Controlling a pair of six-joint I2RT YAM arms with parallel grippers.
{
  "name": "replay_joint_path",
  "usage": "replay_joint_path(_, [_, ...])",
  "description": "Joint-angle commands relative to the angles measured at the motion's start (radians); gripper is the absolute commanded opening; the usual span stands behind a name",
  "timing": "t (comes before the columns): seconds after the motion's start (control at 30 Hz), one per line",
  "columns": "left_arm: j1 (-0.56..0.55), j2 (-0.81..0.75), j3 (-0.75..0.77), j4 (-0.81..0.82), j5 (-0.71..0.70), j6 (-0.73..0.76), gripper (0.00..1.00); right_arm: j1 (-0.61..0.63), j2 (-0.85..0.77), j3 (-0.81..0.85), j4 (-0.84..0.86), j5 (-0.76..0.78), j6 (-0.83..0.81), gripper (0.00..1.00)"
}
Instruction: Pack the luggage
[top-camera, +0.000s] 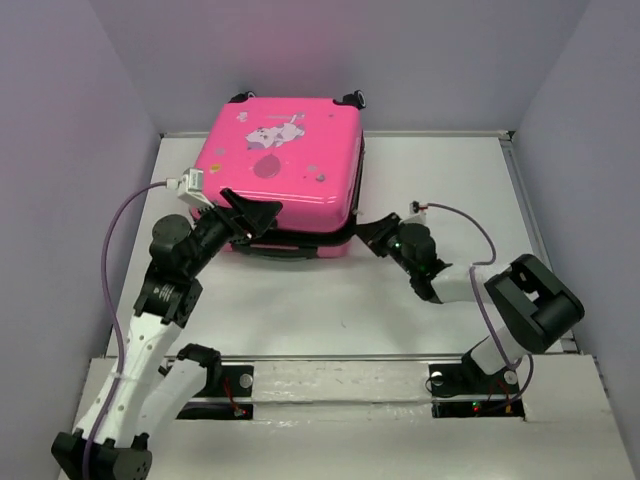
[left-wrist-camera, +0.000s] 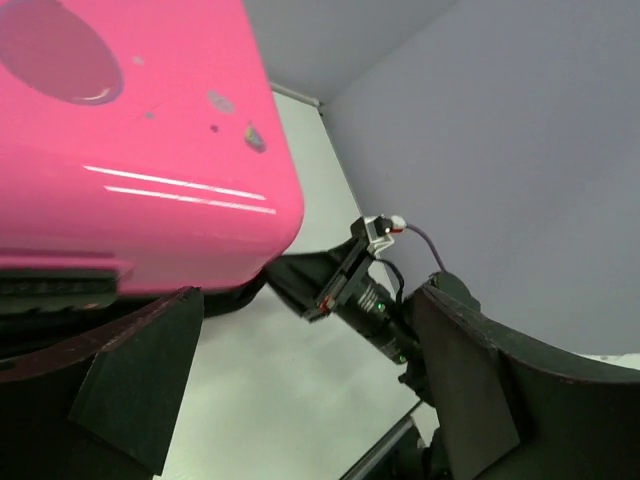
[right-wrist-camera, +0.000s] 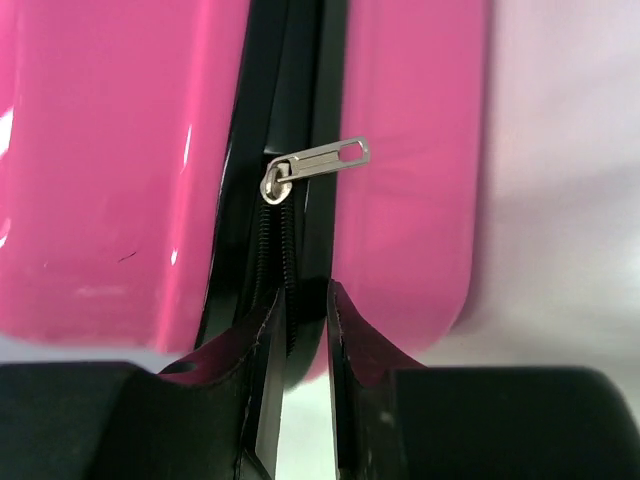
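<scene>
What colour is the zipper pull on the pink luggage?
Silver metal; the zipper pull shows best in the right wrist view.

Desk (top-camera: 330, 310): white, flat, matte surface; no marks or loose items visible on the bare area. Also seen as a pale surface in the left wrist view (left-wrist-camera: 290, 400) and, blurred, in the right wrist view (right-wrist-camera: 570, 200). Far rim strip (top-camera: 430, 133): light metal, running along the desk's far edge where it meets the back wall (top-camera: 400, 60). Right rim strip (top-camera: 525, 200): same finish, along the right edge. Near rail (top-camera: 330, 357): metal, crossing the desk's near edge. Front board (top-camera: 340, 440): white, just beyond the near rail. Left wall (top-camera: 60, 200) and right wall (top-camera: 590, 150): plain grey-lilac panels, closing in both sides.
</scene>
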Motion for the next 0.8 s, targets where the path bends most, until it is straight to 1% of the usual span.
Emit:
replay_joint_path(0.0, [-0.028,-0.108,-0.026,-0.176,-0.092,0.099,0.95,0.212,0.037,0.055,-0.058,-0.197,0.045,0.07])
replay_joint_path(0.1, [-0.128,-0.13,-0.059,-0.188,-0.176,0.078,0.89,0.243,0.04,0.095,-0.095,-0.174,0.029,0.07])
replay_joint_path(0.13, [-0.241,-0.13,-0.072,-0.182,-0.214,0.054,0.88,0.243,0.04,0.107,-0.115,-0.168,0.018,0.07])
replay_joint_path(0.17, [-0.309,-0.128,-0.093,-0.17,-0.324,0.043,0.86,0.243,0.041,0.118,-0.115,-0.174,0.01,0.09])
replay_joint_path(0.2, [-0.373,-0.127,-0.102,-0.17,-0.388,0.032,0.85,0.243,0.038,0.123,-0.123,-0.174,-0.002,0.13])
replay_joint_path(0.23, [-0.433,-0.124,-0.112,-0.168,-0.461,0.021,0.82,0.243,0.029,0.124,-0.144,-0.165,-0.045,0.27])
replay_joint_path(0.27, [-0.516,-0.122,-0.134,-0.168,-0.561,-0.003,0.79,0.243,-0.015,0.129,-0.213,-0.136,-0.077,0.44])
replay_joint_path(0.3, [-0.536,-0.127,-0.15,-0.167,-0.595,-0.019,0.79,0.243,-0.044,0.135,-0.254,-0.127,-0.12,0.52])
replay_joint_path(0.33, [-0.542,-0.134,-0.171,-0.161,-0.62,-0.031,0.78,0.243,-0.073,0.146,-0.37,-0.102,-0.218,0.56])
replay_joint_path(0.37, [-0.542,-0.153,-0.194,-0.152,-0.637,-0.04,0.77,0.243,-0.128,0.16,-0.434,-0.094,-0.266,0.59])
replay_joint_path(0.4, [-0.542,-0.161,-0.231,-0.144,-0.676,-0.051,0.76,0.243,-0.156,0.17,-0.481,-0.093,-0.325,0.59])
replay_joint_path(0.43, [-0.542,-0.17,-0.246,-0.142,-0.687,-0.063,0.74,0.243,-0.179,0.195,-0.527,-0.099,-0.452,0.57])
replay_joint_path(0.47, [-0.542,-0.174,-0.256,-0.139,-0.696,-0.063,0.72,0.243,-0.199,0.212,-0.579,-0.103,-0.502,0.54])
replay_joint_path(0.5, [-0.544,-0.183,-0.268,-0.15,-0.719,-0.071,0.7,0.225,-0.228,0.227,-0.683,-0.099,-0.549,0.49])
replay_joint_path(0.53, [-0.542,-0.188,-0.276,-0.158,-0.729,-0.077,0.7,0.214,-0.239,0.242,-0.708,-0.108,-0.644,0.47])
replay_joint_path(0.57, [-0.544,-0.2,-0.285,-0.161,-0.735,-0.086,0.7,0.194,-0.244,0.249,-0.728,-0.178,-0.681,0.45])
replay_joint_path(0.6, [-0.542,-0.207,-0.311,-0.165,-0.75,-0.098,0.69,0.138,-0.238,0.258,-0.73,-0.217,-0.705,0.42])
replay_joint_path(0.63, [-0.542,-0.21,-0.326,-0.165,-0.758,-0.13,0.69,0.107,-0.23,0.281,-0.723,-0.314,-0.75,0.4])
replay_joint_path(0.67, [-0.539,-0.21,-0.337,-0.168,-0.764,-0.146,0.7,0.082,-0.214,0.296,-0.709,-0.315,-0.793,0.4])
replay_joint_path(0.7, [-0.536,-0.207,-0.355,-0.174,-0.775,-0.158,0.71,0.062,-0.194,0.316,-0.703,-0.452,-0.835,0.43])
replay_joint_path(0.73, [-0.535,-0.205,-0.363,-0.174,-0.782,-0.172,0.73,0.047,-0.139,0.342,-0.704,-0.497,-0.866,0.45])
replay_joint_path(0.77, [-0.526,-0.207,-0.368,-0.176,-0.795,-0.189,0.74,0.034,-0.114,0.368,-0.713,-0.552,-0.943,0.46])
